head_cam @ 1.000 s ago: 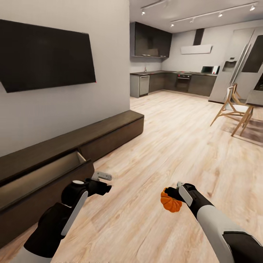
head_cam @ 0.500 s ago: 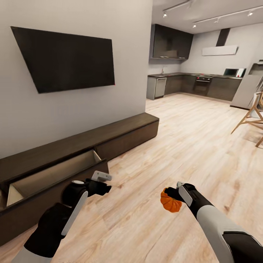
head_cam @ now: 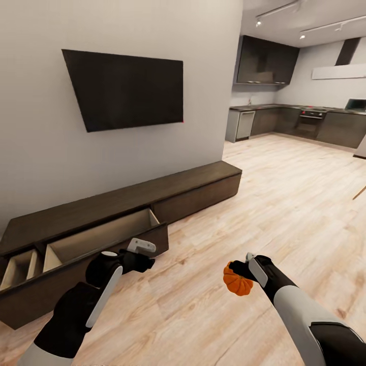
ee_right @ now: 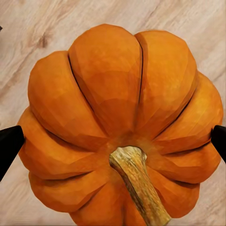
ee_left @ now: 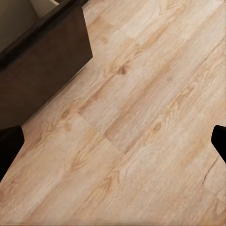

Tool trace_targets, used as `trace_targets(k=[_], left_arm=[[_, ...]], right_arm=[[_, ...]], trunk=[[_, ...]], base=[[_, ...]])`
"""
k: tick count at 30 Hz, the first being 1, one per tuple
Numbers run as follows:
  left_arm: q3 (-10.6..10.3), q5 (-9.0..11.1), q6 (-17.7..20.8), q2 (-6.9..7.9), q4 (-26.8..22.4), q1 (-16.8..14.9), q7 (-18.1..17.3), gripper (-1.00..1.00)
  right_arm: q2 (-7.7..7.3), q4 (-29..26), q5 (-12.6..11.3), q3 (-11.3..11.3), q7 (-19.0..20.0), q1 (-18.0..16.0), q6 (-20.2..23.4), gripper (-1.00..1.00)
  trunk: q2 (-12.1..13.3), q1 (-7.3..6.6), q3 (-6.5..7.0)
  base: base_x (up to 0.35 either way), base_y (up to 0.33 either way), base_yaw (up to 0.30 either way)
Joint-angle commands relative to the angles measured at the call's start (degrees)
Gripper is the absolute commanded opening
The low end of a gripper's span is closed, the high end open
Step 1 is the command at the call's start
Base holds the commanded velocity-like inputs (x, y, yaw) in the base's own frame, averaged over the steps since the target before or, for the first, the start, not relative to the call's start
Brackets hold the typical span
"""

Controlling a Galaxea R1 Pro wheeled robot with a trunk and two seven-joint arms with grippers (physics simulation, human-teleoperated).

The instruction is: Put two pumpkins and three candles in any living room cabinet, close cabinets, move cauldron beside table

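The pumpkin (head_cam: 238,281) sits pinched between the right gripper (head_cam: 243,268) fingertips – carried clear of the floor, stem toward the wrist. The left gripper (head_cam: 144,250) hangs spread and empty, beside the cabinet (head_cam: 193,190) drawer (head_cam: 101,239) – open to receive it.

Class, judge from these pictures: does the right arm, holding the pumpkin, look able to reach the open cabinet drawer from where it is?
Probably not yet. The right tool grips the pumpkin over bare floor, while the open drawer lies across on the left arm's side, beyond the left tool.
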Motion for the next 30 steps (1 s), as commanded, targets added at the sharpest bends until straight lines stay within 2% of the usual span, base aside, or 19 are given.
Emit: trace_targets(k=[1, 22, 30], left_arm=[[-0.09, 0.29, 0.21, 0.03, -0.02, -0.07, 0.24, 1.0], [0.07, 0.52, 0.21, 0.09, 1.27, -0.14, 0.13, 1.0], [0.41, 0.58, 0.21, 0.02, 1.56, -0.14, 0.0, 1.0]], right_arm=[[-0.01, -0.14, -0.6, 0.01, -0.33, -0.01, 0.22, -1.0], [0.27, -0.8, -0.61, 0.1, -0.4, -0.01, 0.25, -1.0], [0.33, -0.78, -0.6, 0.18, -0.4, -0.01, 0.25, -1.0]], trunk=[[0.39, -0.23, 0.14], [8.81, -4.84, 3.93], [12.02, -6.6, 5.36]], base=[[0.0, 0.0, 0.088], [0.0, 0.0, 0.012], [0.0, 0.0, 0.22]])
